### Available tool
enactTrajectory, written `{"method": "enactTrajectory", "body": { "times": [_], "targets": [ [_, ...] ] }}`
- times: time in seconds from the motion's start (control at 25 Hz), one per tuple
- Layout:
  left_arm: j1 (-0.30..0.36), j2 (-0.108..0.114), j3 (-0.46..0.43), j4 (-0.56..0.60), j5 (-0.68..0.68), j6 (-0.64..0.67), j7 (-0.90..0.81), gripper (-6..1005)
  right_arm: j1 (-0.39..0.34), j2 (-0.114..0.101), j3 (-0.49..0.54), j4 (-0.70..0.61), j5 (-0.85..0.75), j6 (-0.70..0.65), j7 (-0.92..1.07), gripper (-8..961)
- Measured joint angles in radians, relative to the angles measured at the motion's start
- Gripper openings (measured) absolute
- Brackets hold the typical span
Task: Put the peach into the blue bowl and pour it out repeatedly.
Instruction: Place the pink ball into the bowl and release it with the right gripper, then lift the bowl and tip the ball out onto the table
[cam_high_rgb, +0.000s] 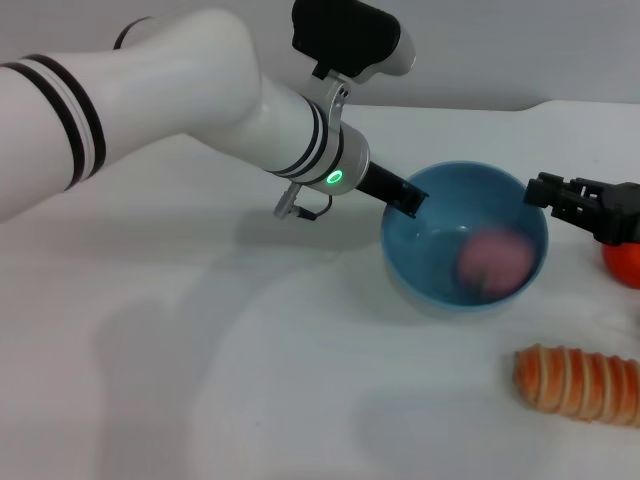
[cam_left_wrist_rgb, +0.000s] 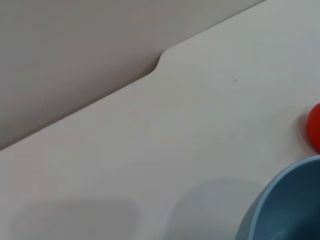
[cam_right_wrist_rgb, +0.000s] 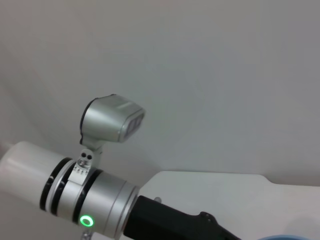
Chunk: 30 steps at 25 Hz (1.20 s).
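The blue bowl (cam_high_rgb: 436, 288) sits right of the table's middle in the head view, and a part of its rim (cam_left_wrist_rgb: 286, 204) shows in the left wrist view. Inside it, toward its right side, lies the dull-pink peach (cam_high_rgb: 493, 262). My left gripper (cam_high_rgb: 408, 198) reaches in from the left and is shut on the bowl's left rim. Just outside the bowl's right rim, well above it, hovers my right gripper (cam_high_rgb: 547, 193), holding nothing that I can see. Neither wrist view shows that arm's own fingers.
A red-orange round fruit (cam_high_rgb: 622, 262) (cam_left_wrist_rgb: 315, 127) lies right of the bowl, partly behind my right gripper. An orange ribbed roll (cam_high_rgb: 580, 382) lies at the front right. The white table's far edge (cam_left_wrist_rgb: 159, 65) has a notch. My left arm (cam_right_wrist_rgb: 95, 205) crosses the right wrist view.
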Motion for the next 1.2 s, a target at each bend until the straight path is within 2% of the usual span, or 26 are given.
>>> {"method": "enactTrajectory", "body": {
  "times": [0.36,0.48,0.68,0.88,1.04,1.08,1.12,1.16,1.2],
  "targets": [
    [0.015,0.001,0.003,0.002,0.0,-0.03,0.005,-1,-0.027,-0.002,0.024,-0.003,0.025,0.003,-0.001,479],
    [0.016,0.002,0.032,0.01,0.004,-0.096,0.022,-1,-0.082,-0.002,0.08,-0.015,0.07,-0.002,-0.007,491],
    [0.013,0.003,0.067,0.05,0.007,-0.213,0.185,-2,-0.239,0.001,0.238,0.011,0.185,-0.026,-0.14,511],
    [0.017,0.001,0.094,0.109,0.008,-0.328,0.308,-2,-0.336,-0.002,0.378,0.091,0.178,-0.02,-0.221,512],
    [0.025,0.001,0.187,0.163,0.039,-0.486,0.42,-2,-0.367,0.0,0.433,0.16,0.174,-0.018,-0.275,513],
    [0.032,0.0,0.22,0.175,0.061,-0.525,0.448,-2,-0.369,0.0,0.436,0.172,0.174,-0.017,-0.28,514],
    [0.051,0.0,0.3,0.19,0.125,-0.624,0.518,-2,-0.37,0.0,0.439,0.182,0.174,-0.016,-0.284,514],
    [0.051,0.0,0.3,0.19,0.125,-0.624,0.518,-2,-0.37,0.0,0.44,0.19,0.174,-0.016,-0.287,513],
    [0.065,0.0,0.35,0.196,0.155,-0.686,0.56,-2,-0.369,0.0,0.44,0.192,0.173,-0.015,-0.289,513]
  ]
}}
